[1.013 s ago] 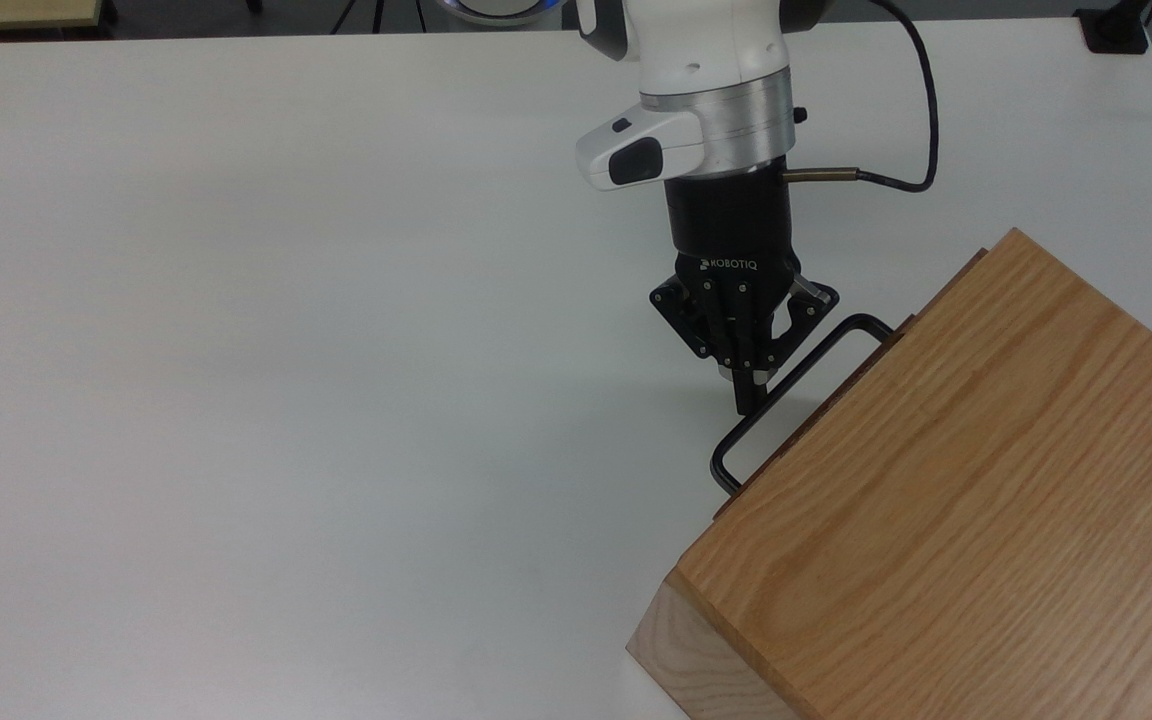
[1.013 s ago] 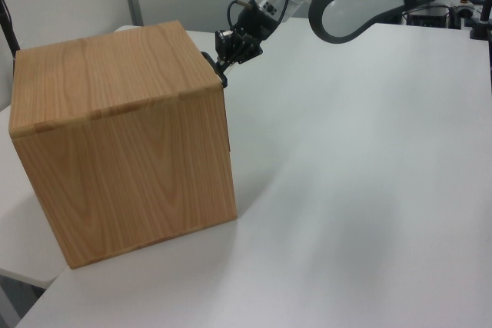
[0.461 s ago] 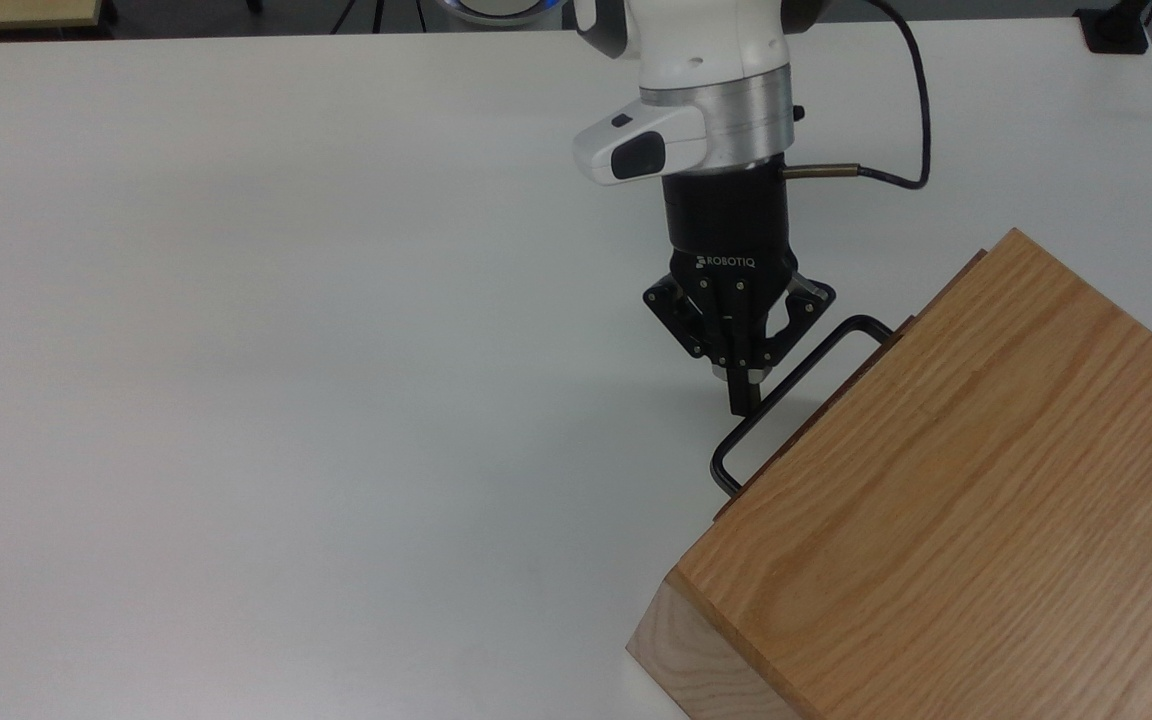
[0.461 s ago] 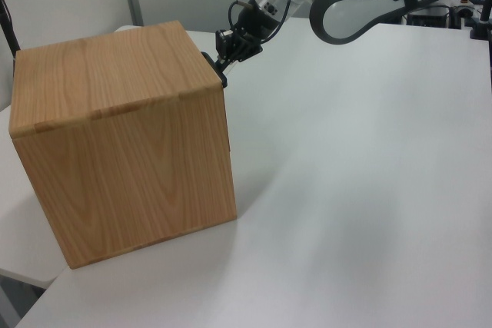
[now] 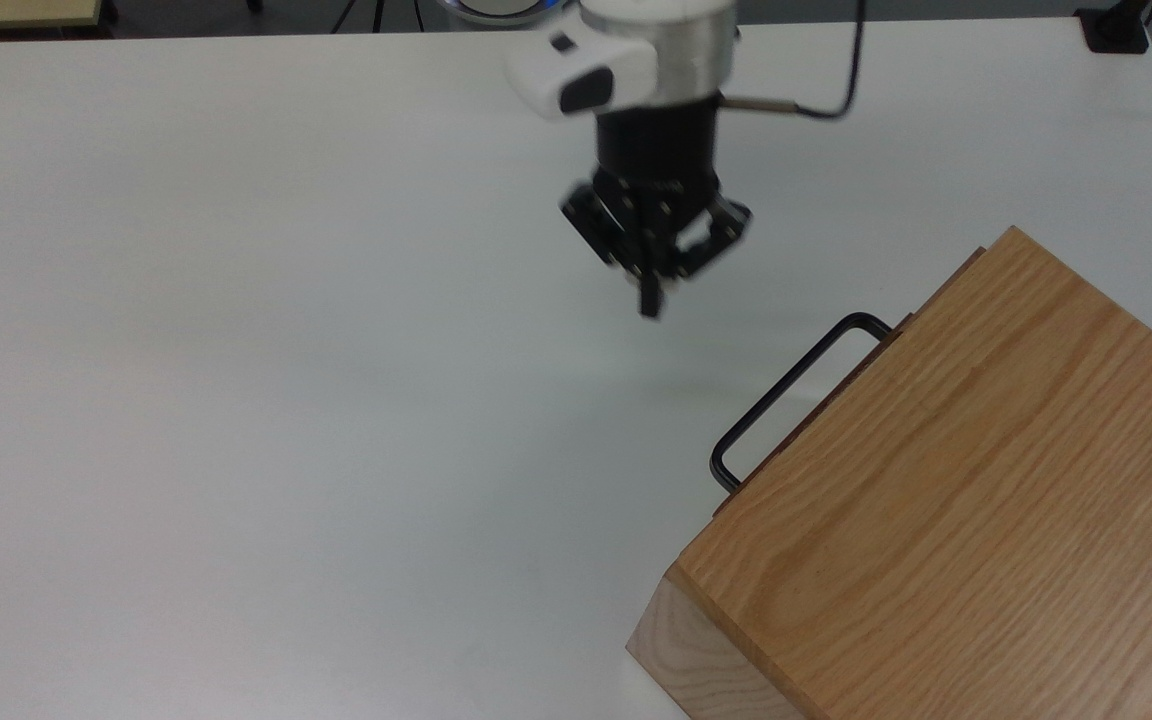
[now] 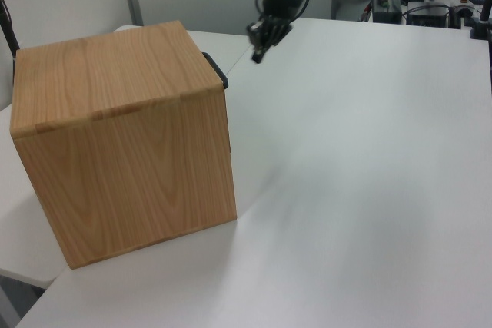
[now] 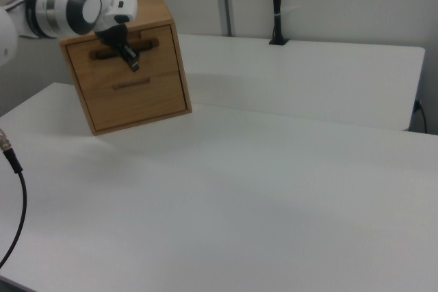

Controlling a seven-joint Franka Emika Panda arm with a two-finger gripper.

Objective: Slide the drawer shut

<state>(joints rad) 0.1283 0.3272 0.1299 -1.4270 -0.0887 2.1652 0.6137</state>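
**Drawer pushed in, gripper hanging clear of the handle**

The drawer [image 7: 126, 42] sits in the upper part of the oak-grain cabinet [image 5: 956, 500], its front panel lying about flush with the cabinet face in the right view. Its black U-shaped handle [image 5: 786, 390] sticks out from the front toward the top view's upper left. The handle's long bar runs diagonally in the top view, from lower left to upper right, parallel to the cabinet's front edge. The cabinet stands on the white surface [image 5: 286, 400] at the top view's lower right.

The gripper [image 5: 650, 300] hangs above the surface, well apart from the handle, up and to the top view's left of it. It points downward. Its jaws appear pressed together with nothing between them, though motion blur makes this less than certain. In the left view the gripper [image 6: 259, 55] hovers to the right of the cabinet's top corner.
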